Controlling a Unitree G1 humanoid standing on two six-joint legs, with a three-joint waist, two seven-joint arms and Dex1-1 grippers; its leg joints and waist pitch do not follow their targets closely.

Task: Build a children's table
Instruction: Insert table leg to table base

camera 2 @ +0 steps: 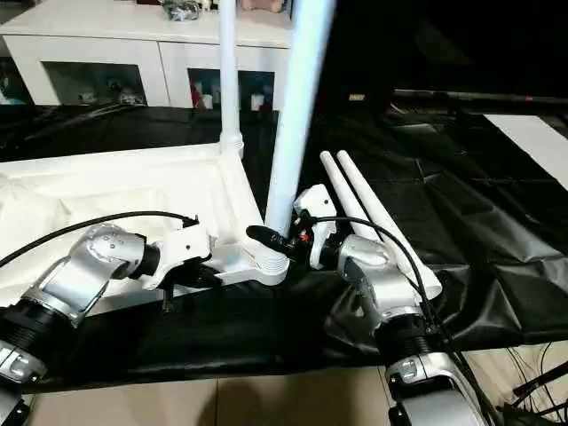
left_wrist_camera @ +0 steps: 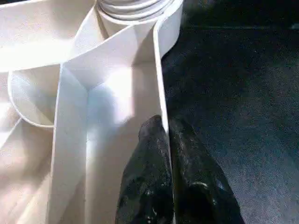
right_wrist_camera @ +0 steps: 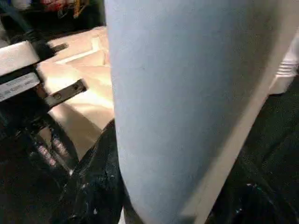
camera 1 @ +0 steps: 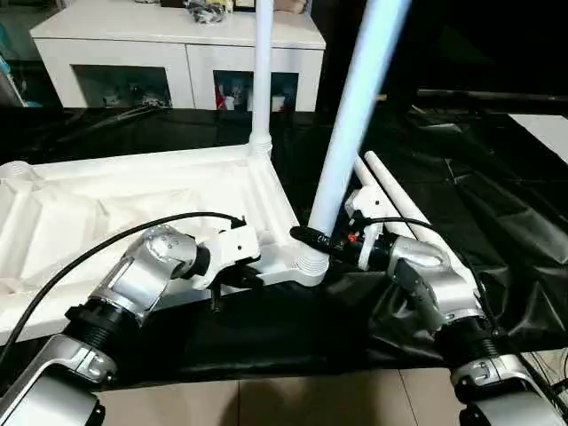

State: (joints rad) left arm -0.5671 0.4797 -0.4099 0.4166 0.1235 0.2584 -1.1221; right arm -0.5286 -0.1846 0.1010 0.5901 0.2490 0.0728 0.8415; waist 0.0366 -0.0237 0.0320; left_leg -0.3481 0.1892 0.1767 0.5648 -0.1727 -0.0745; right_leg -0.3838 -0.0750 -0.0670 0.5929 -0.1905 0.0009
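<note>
Seating the near-right leg [camera 1: 351, 133] into its corner socket [camera 1: 311, 262] looks like the step in hand. The tabletop [camera 1: 133, 209] lies underside up on the black-sheeted work table [camera 1: 497, 240], left of centre, its ribs facing up. One leg [camera 1: 263, 71] already stands upright in the far-right corner; two more legs [camera 1: 399, 200] lie side by side on the sheet just right of the tabletop. The right gripper [camera 1: 324, 241] clasps the near-right leg low down, just above the socket, fingers about half spread around the tube — that leg tilts toward the right at its top. The left gripper [left_wrist_camera: 167, 140] has its fingers pressed together on the tabletop's thin near rim, one on each side of the wall, close to the same corner.

To do this well, I would judge that the leg should first be brought upright so its foot sits square in the socket, then pressed straight down — pushing while it leans risks jamming it. The left pinch should hold the rim firmly so the tabletop cannot slide or tip under that push
</note>
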